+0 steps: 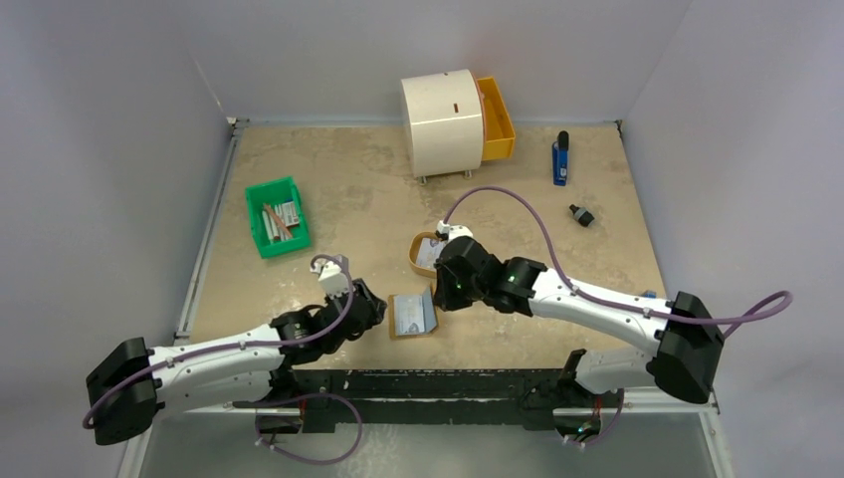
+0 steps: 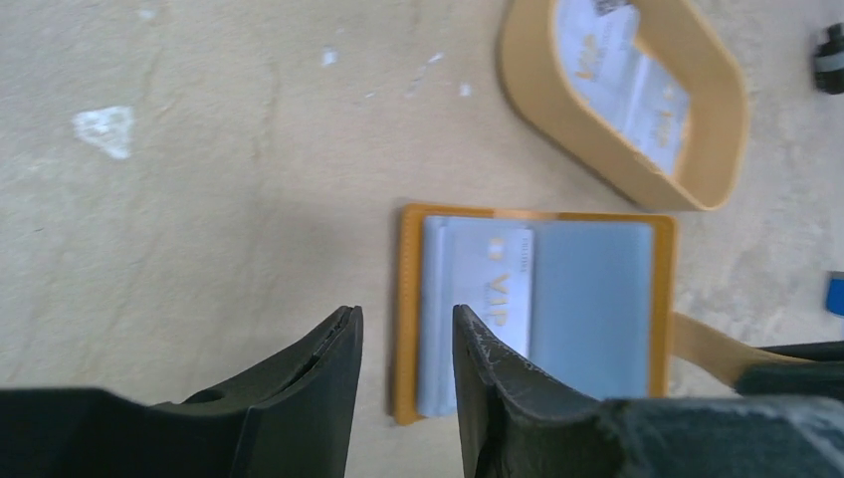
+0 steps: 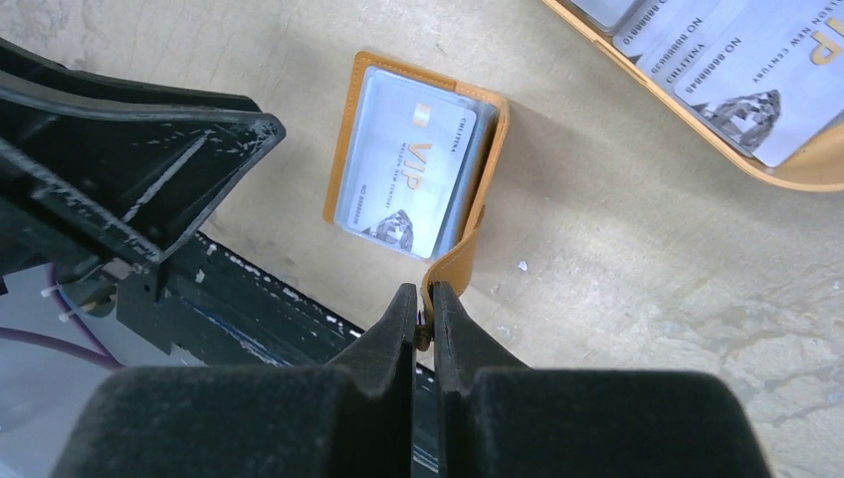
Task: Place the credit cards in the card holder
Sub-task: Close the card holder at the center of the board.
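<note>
We see the holder (image 1: 411,315) open at lower centre of the worktop, one card (image 3: 408,169) seated in it. Right gripper (image 3: 423,309) has its jaws clamped on its flap (image 3: 460,261), left gripper (image 2: 406,339) has jaws apart beside it. Next, we reckon, fetch another from the tray (image 2: 557,119).

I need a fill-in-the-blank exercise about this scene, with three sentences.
1. The right gripper is shut on the ____ of the card holder.
2. The left gripper has its jaws ____.
3. The credit card inside the card holder shows the big letters ____.
Missing words: flap; open; VIP.
</note>
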Available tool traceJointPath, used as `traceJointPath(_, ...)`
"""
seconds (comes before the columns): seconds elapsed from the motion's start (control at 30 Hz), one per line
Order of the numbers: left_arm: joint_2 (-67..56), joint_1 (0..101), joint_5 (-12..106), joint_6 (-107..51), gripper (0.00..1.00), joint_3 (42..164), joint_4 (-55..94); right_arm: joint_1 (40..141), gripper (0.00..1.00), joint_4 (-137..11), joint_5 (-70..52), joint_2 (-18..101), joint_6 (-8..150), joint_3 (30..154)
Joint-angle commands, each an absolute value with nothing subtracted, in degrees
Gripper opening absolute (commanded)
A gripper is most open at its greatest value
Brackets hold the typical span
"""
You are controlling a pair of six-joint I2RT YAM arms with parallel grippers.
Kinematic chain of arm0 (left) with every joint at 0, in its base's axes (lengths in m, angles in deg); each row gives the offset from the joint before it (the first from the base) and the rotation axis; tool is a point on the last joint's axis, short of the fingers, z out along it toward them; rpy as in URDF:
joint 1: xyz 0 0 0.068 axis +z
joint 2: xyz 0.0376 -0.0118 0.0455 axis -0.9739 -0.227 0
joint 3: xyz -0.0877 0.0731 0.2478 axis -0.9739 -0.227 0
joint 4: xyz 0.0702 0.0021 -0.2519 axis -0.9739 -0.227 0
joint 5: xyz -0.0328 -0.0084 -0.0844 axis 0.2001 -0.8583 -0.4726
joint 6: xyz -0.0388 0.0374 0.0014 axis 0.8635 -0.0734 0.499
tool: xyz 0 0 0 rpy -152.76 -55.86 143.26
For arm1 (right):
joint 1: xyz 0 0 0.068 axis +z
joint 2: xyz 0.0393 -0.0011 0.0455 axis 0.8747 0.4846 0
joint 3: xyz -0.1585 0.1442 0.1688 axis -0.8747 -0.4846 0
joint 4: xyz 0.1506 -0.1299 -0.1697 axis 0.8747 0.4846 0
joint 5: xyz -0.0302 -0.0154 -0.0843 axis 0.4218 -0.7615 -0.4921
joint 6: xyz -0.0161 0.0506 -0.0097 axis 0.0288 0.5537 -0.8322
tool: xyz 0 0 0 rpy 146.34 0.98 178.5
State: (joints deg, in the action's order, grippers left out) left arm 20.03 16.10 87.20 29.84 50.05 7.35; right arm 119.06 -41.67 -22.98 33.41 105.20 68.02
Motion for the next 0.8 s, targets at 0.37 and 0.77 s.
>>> traceJointPath(0.37, 10.1, 16.5, 87.2, 33.5, 0.18, 46.6, 11.8, 118.9, 0.00, -52.8, -17.3, 42.9, 103.8, 73.3)
traceJointPath(0.77, 10.7, 16.5, 86.7, 32.4, 0.17, 45.6, 16.0, 119.0, 0.00, -62.3, -6.8, 43.8, 105.6, 69.6)
